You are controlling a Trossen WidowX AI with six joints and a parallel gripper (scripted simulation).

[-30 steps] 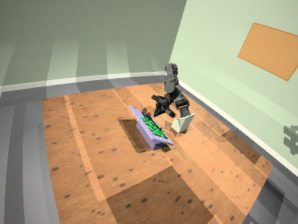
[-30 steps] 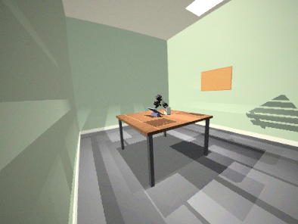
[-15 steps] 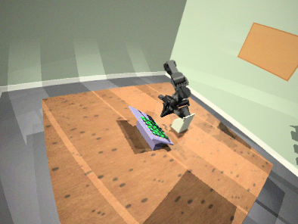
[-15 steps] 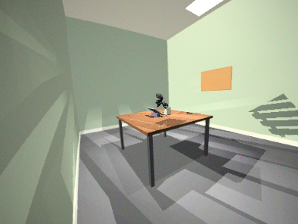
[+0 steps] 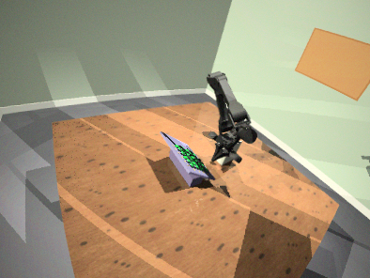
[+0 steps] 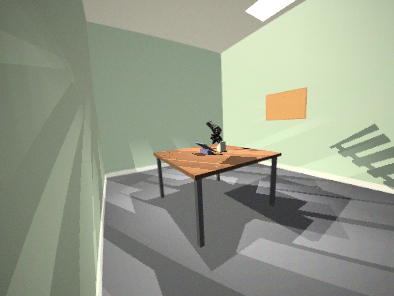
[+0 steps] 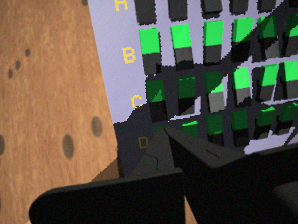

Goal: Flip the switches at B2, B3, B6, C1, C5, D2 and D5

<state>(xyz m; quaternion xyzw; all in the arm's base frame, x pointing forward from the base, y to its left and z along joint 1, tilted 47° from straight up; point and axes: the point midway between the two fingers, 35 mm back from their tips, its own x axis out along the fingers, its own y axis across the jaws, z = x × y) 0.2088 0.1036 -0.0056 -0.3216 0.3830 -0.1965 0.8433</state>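
The lavender switch panel (image 5: 182,169) (image 7: 106,70) stands tilted on the table. In the wrist view, switch B2 (image 7: 181,36), switch B3 (image 7: 213,33) and switch B6 (image 7: 293,28) show green on their far halves. Switch C1 (image 7: 155,90) and switch D2 (image 7: 190,124) lie in shadow, as does switch D5 (image 7: 266,116); switch C5 (image 7: 270,75) is partly lit. Which ends are raised is hard to tell. My gripper (image 7: 163,135) (image 5: 213,162) is shut and empty. Its tips appear over D1, just left of D2, and hide most of D1; contact cannot be told.
The other switches surround these, with row A at the top edge of the wrist view. A pale block (image 5: 225,161) (image 6: 222,147) is at the arm's foot. The wooden table (image 5: 108,207) (image 6: 200,167) shows left of the panel in the wrist view. A dark shadow crosses the panel.
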